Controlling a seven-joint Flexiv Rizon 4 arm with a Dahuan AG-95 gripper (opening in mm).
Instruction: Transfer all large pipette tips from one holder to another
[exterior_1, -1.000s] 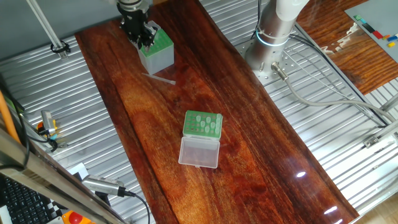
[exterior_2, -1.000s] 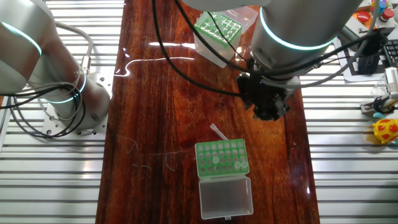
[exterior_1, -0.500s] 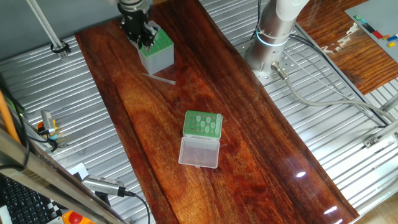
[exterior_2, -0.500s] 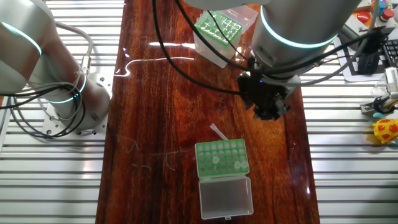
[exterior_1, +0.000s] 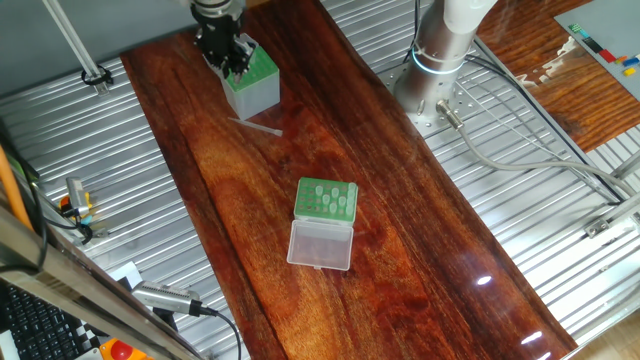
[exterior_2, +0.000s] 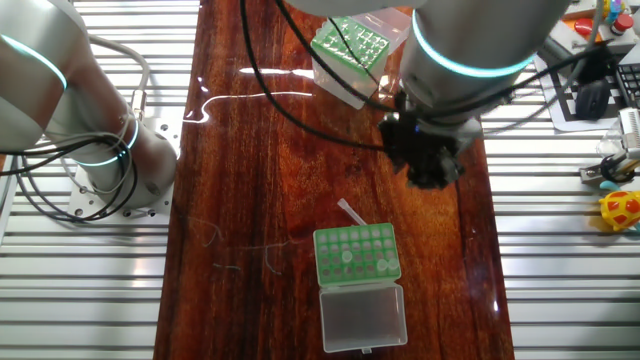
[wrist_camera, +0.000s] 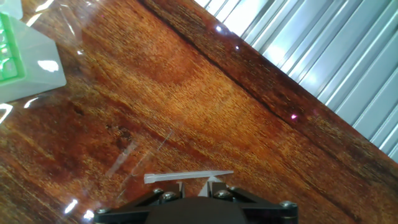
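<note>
Nearly still the hand (wrist_camera: 194, 185) had stayed, gripping a tip (wrist_camera: 188, 177) crosswise; next, seating it in the tall box (exterior_1: 252, 80), upper left.

We see the low green rack (exterior_1: 326, 200) lying flat, well apart from the pincer (exterior_1: 225, 55), its clear lid (exterior_1: 320, 244) folded open and resting on the table on the side farther from the pincer. A few large pipette tips (exterior_2: 365, 262) stand upright in its holes, pale round tops showing among the empty ones. The taller translucent box (exterior_1: 253, 84) stands upright just beside the pincer, whitish walls under a green perforated top (exterior_2: 349, 41). One loose tip (exterior_1: 254, 126) lies flat on the table next to that box; the hand view shows a pale tapered tip (wrist_camera: 188, 178) lying crosswise right at the pincer.
</note>
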